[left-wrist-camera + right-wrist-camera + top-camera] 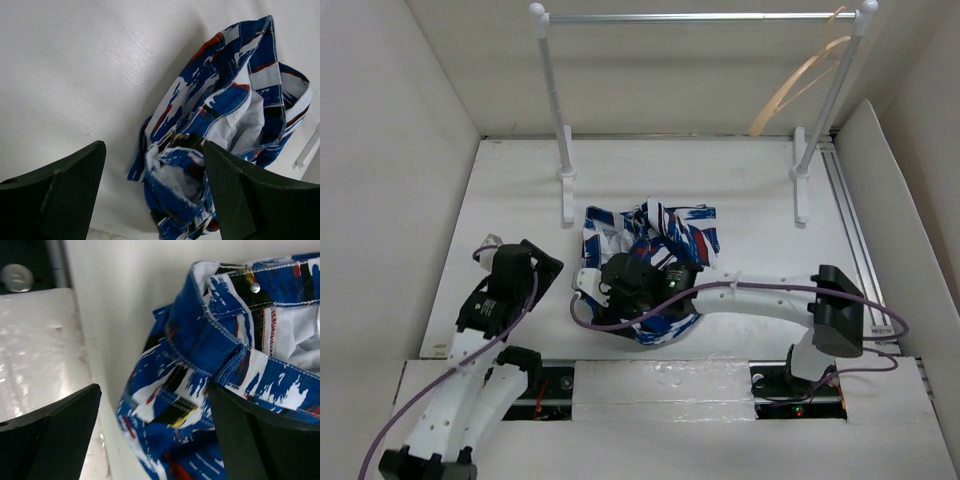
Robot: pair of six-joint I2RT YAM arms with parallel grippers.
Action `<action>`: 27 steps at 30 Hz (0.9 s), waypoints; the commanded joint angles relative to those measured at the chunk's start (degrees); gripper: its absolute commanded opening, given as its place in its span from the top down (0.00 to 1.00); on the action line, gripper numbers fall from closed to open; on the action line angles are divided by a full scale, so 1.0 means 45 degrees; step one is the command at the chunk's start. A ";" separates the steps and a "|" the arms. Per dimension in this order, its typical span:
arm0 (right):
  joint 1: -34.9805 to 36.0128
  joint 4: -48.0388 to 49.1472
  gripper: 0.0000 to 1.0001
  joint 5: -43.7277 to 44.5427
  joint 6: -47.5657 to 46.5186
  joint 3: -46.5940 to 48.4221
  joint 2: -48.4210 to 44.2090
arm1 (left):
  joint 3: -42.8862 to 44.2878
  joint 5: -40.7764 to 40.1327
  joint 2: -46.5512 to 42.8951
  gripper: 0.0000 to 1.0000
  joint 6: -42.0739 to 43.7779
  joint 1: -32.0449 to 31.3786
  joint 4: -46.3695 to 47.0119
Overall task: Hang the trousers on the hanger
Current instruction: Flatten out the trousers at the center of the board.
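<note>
The trousers (655,245), blue and white with red, black and yellow dashes, lie crumpled at the middle of the table. The tan hanger (802,78) hangs tilted at the right end of the rail. My right gripper (605,290) reaches left over the near-left edge of the trousers. In the right wrist view it (155,390) is open, with the waistband fabric (200,365) between and below the fingers. My left gripper (535,262) sits left of the heap. In the left wrist view it (154,150) is open and empty, with the trousers (220,110) ahead of it.
A white-posted metal rail rack (700,17) stands across the back. A metal track (850,220) runs along the table's right side. White walls enclose the table on the left, back and right. A glossy white strip (40,350) borders the near edge.
</note>
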 commanded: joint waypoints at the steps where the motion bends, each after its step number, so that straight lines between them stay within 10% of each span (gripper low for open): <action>1: -0.0001 0.1251 0.09 0.1350 0.0139 0.0696 0.0975 | -0.0571 0.1056 0.1173 0.25 -0.1348 0.0113 0.2669; 5: -0.0117 0.2110 0.36 0.2737 0.0234 0.0756 0.1856 | -0.1780 0.2560 0.2053 0.25 -0.1817 0.0581 0.4240; 8: -0.0838 0.2054 0.99 0.3888 0.0818 0.0775 0.1741 | -0.2154 0.2836 0.2210 0.25 -0.1857 0.0581 0.4905; 16: -0.3824 -0.0537 1.00 0.6040 0.1583 -0.1135 -0.6974 | -0.2392 0.3991 0.3652 0.21 -0.0667 -0.0136 0.6719; 27: -0.9374 -0.2967 1.00 0.3487 0.1877 -0.2877 -1.2108 | -0.1256 0.4512 0.9375 0.08 -0.0178 -0.3460 0.9722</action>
